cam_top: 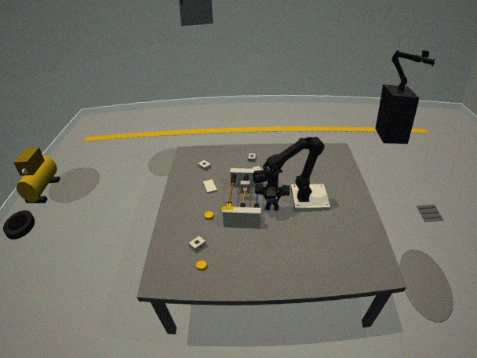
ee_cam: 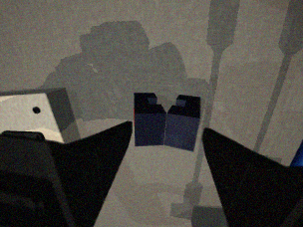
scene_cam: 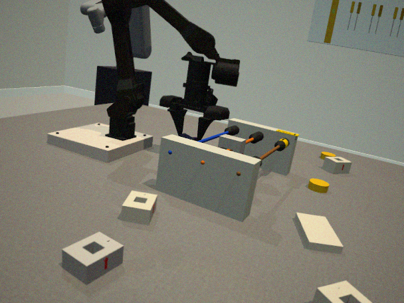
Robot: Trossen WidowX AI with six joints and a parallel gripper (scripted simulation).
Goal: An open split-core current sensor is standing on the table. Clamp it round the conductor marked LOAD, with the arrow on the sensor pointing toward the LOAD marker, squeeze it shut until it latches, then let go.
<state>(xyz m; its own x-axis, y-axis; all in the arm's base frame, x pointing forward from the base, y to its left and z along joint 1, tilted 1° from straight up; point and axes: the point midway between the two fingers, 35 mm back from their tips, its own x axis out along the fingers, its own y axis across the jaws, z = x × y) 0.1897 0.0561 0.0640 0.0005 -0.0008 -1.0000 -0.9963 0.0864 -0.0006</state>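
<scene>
Dark blue, the open split-core sensor [cam_top: 269,206] [scene_cam: 192,137] [ee_cam: 151,130] stands on the bench [cam_top: 314,255] [scene_cam: 199,259] [ee_cam: 150,174], its two halves parted at one end; in the top view it sits right of the blue conductor [cam_top: 257,199] [scene_cam: 214,136] [ee_cam: 299,157] and left of the white base plate [cam_top: 324,198] [scene_cam: 83,146] [ee_cam: 25,112]; the black tool [cam_top: 271,202] [scene_cam: 190,137] [ee_cam: 166,129] points down over it, fingers spread, one on either side, with a narrow gap showing at each in the wrist view, so nothing is pinched; the orange conductor [cam_top: 244,195] [scene_cam: 249,141] lies farther left, then the brown one [cam_top: 231,192] [scene_cam: 270,152], near whose near end sits a yellow tag [cam_top: 227,208] [scene_cam: 288,133], its lettering too small to read.
</scene>
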